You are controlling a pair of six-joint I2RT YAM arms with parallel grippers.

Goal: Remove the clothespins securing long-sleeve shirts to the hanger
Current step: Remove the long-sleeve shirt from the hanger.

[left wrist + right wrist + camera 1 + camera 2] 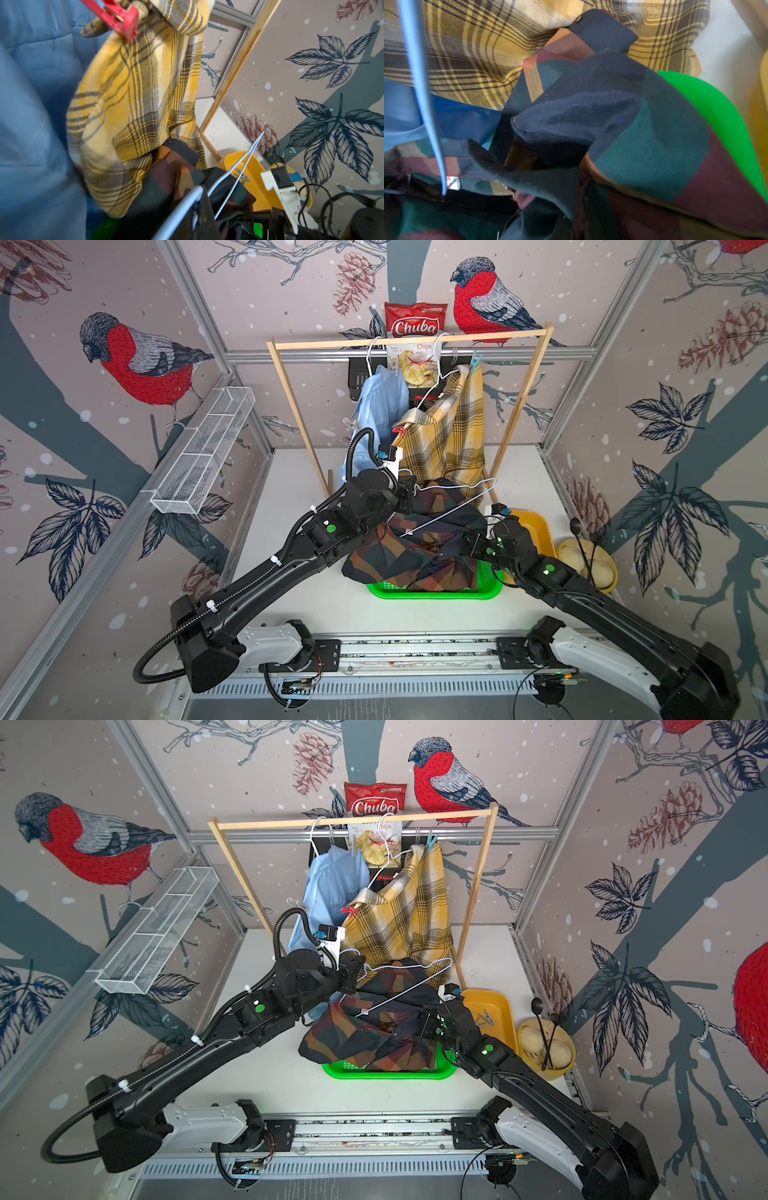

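Note:
The dark green-and-rust plaid shirt (415, 556) lies heaped over the green basket (436, 593), half off a white wire hanger (457, 499). My left gripper (409, 487) is shut on that hanger's hook (180, 207). Cloth buries my right gripper (467, 541) at the shirt's right side and hides its jaws. On the wooden rack (411, 339) hang the light blue shirt (380, 406) and the yellow plaid shirt (449, 435). A red clothespin (400, 431) grips the yellow collar, a light blue clothespin (476, 360) its top. A clear clothespin (399, 369) holds the blue shirt.
A yellow tray (490, 1006) with loose clothespins (485, 1018) sits right of the basket. Beside it is a yellow bowl (590, 568) with buns and black spoons. A chips bag (415, 344) hangs behind the rack. A white mesh shelf (203, 456) is on the left wall.

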